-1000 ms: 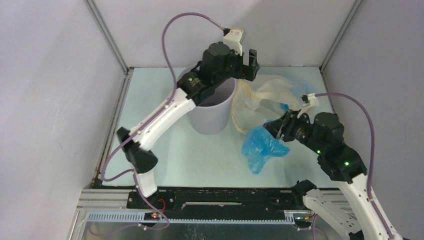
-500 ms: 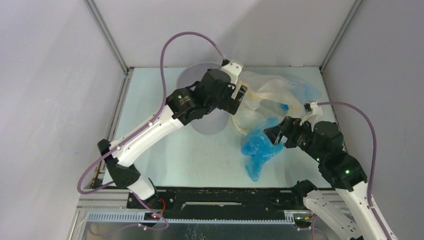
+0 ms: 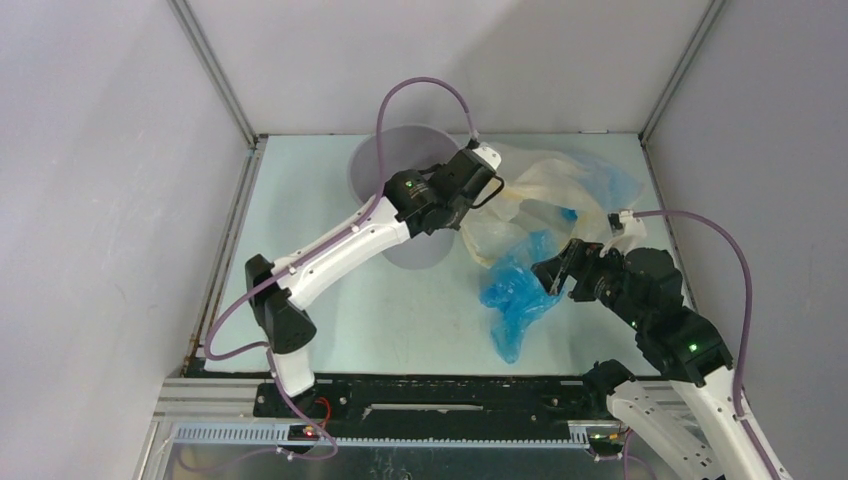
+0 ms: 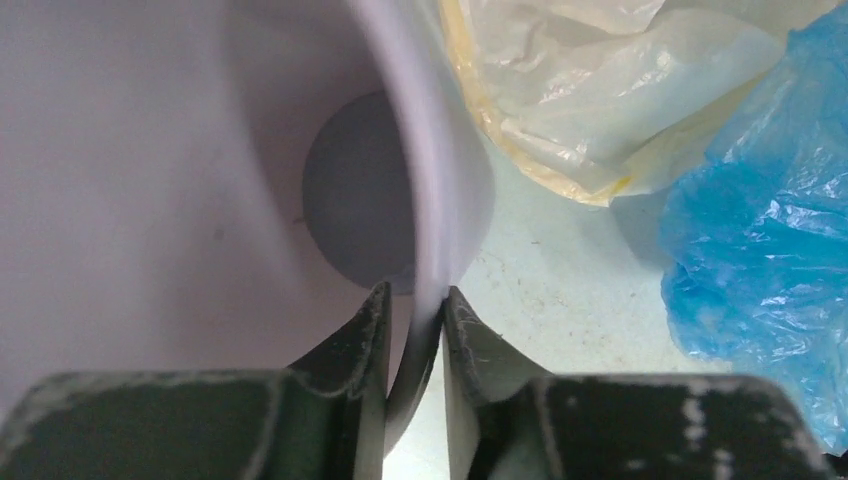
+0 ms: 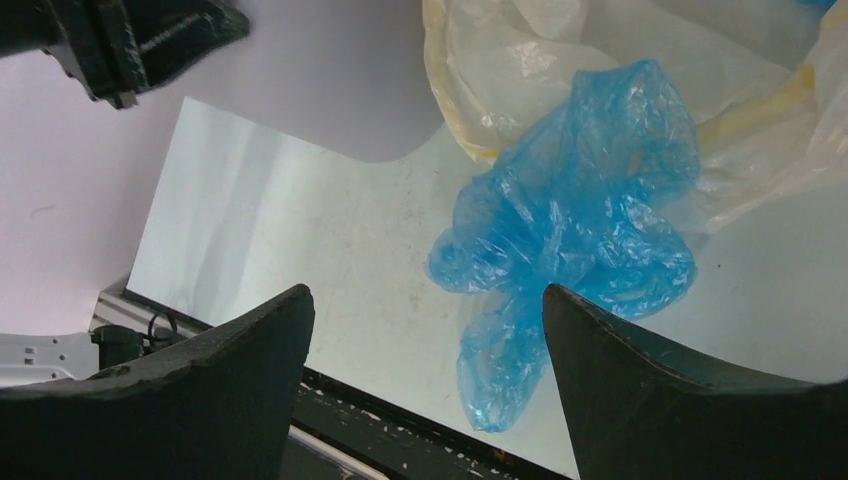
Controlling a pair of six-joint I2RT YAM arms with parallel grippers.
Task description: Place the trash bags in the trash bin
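Trash bags [image 3: 545,185] crumpled on the worktop [image 3: 400,310] just right of the grey trash bin [image 3: 385,165], blue bag [image 3: 515,290] nearest, left jaws pinching the bin's rim, right jaws wide apart over the blue bag

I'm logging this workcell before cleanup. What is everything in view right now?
trash bin: one, light grey, upright at the table's back centre.
bright blue trash bag: one, crumpled on the table right of the bin.
cream-yellow trash bags: count unclear, heaped behind the blue one, beside the bin.
pale blue trash bag: at least one, back right of the heap.
table: one, pale green.
cables: two, purple, one per arm.
left end effector: black, closed on the bin's rim.
right end effector: black, open, above the blue bag.
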